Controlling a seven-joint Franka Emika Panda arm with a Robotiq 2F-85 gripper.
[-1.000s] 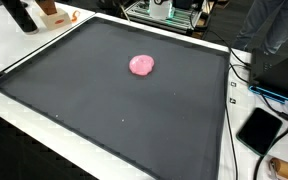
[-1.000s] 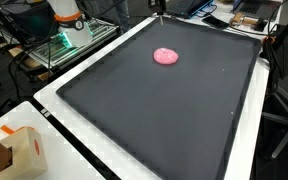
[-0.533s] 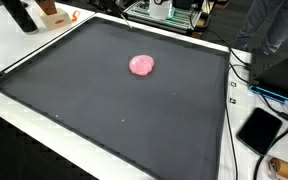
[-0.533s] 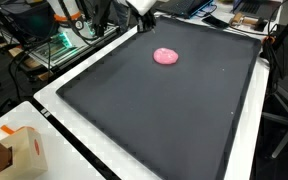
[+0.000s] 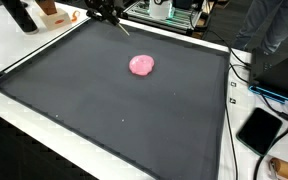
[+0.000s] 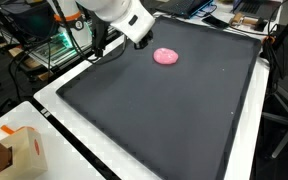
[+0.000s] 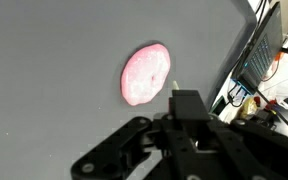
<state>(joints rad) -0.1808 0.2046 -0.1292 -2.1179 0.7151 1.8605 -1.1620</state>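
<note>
My end effector (image 6: 141, 41) hangs low over the black mat (image 6: 174, 110), close to one long edge of the table (image 6: 82, 130). Its fingers are nearly closed on a thin stick. Near it, not touching, lies the flat pink disc (image 6: 165, 56), alone on the mat toward the far edge and away from every corner. To handle this approach well, I judge I should centre the disc under the stick in the wrist view and descend straight.
</note>
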